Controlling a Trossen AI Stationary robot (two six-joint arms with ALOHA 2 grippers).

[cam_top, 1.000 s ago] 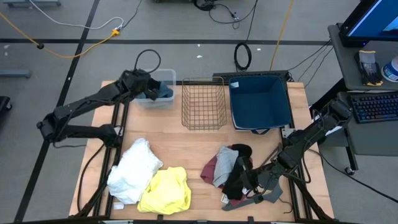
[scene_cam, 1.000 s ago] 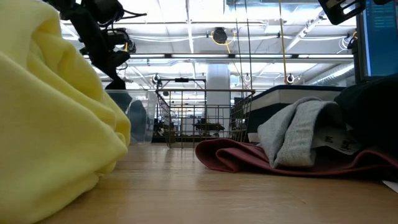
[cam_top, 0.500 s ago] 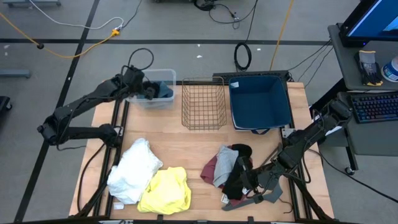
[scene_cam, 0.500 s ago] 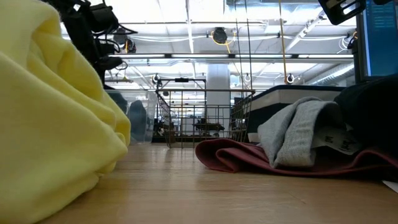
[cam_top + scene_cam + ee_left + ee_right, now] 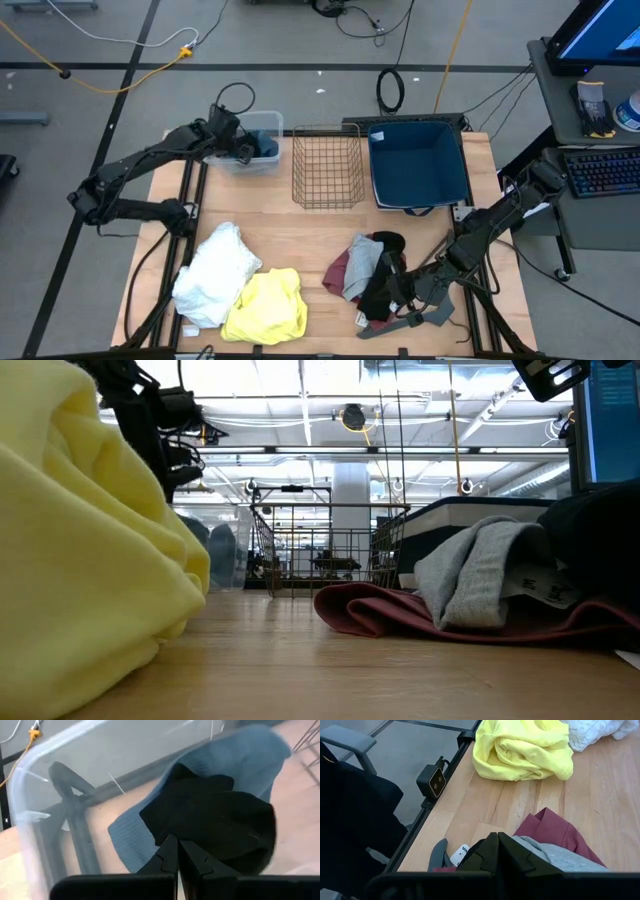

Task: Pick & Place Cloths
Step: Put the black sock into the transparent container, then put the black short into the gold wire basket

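— So where does the left gripper (image 5: 243, 150) stand?

— It hangs over the clear plastic bin (image 5: 252, 160) at the far left of the counter (image 5: 310, 232), fingers pressed together on a black cloth. Directly beneath its tips, inside the bin, lies a blue cloth (image 5: 245, 755).

— And the other arm?

— The right gripper (image 5: 396, 283) is shut too, empty as far as I can judge, hovering over the heap of maroon cloth (image 5: 555, 832), grey cloth (image 5: 560, 857) and black garment (image 5: 380, 290). The dark grey hanger (image 5: 425, 300) lies just beside it, toward the counter's near edge.

— What remains to be sorted?

— The white cloth (image 5: 215, 270) and the yellow cloth (image 5: 265, 305) are well away from the left gripper, back toward the counter's front, touching each other. The wire basket (image 5: 327, 165) and the blue bin (image 5: 418, 165) stand to the side of the left gripper, and both look bare.

— How should the left arm go on, then?

— My judgement: let go of the black cloth, then lift straight up clear of the bin's wall before swinging, so the fingers snag neither fabric nor rim. Then open wide above the white cloth, come down on a raised fold rather than a flat stretch, and pinch deep, since soft fabric slips out of a shallow grip.
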